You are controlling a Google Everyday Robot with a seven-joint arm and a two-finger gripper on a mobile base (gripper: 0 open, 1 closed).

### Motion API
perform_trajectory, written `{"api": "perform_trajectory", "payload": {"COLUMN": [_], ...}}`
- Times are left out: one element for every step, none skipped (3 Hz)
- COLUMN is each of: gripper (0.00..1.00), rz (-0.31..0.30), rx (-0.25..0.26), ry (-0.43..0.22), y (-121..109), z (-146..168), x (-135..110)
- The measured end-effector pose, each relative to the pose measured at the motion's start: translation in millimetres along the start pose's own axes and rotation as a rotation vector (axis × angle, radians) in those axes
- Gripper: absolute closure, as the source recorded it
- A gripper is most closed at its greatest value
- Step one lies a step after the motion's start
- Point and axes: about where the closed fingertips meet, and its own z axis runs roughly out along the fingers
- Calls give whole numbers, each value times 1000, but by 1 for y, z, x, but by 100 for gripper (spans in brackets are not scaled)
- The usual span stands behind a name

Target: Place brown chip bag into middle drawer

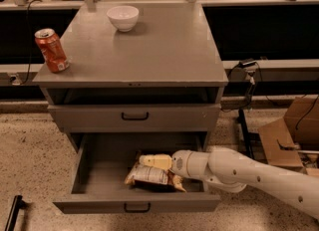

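The brown chip bag (pixel 149 176) lies in the open middle drawer (pixel 94 165), the cabinet's lowest tier, toward its front right. Its white printed panel faces up and a pale yellow end points left. My gripper (pixel 168 166) is at the end of the white arm (pixel 249 173), which reaches in from the right. The gripper is inside the drawer, right against the top right of the bag. The drawer's small black handle (pixel 136 207) shows on its front.
The drawer one tier higher (pixel 134 117) is shut. A red soda can (pixel 52 50) and a white bowl (pixel 123 17) stand on the grey cabinet top. Cardboard boxes (pixel 294 130) and cables lie on the floor at the right. A black bar (pixel 12 212) lies at lower left.
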Motion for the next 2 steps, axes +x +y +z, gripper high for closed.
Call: {"api": "perform_trajectory", "payload": {"gripper": [0,0], "rz": [-37,-22], "rx": [-5,12], "ry": [-22,-46], "y": [18,10], "z": [-33,-46], "x": [2,0]}}
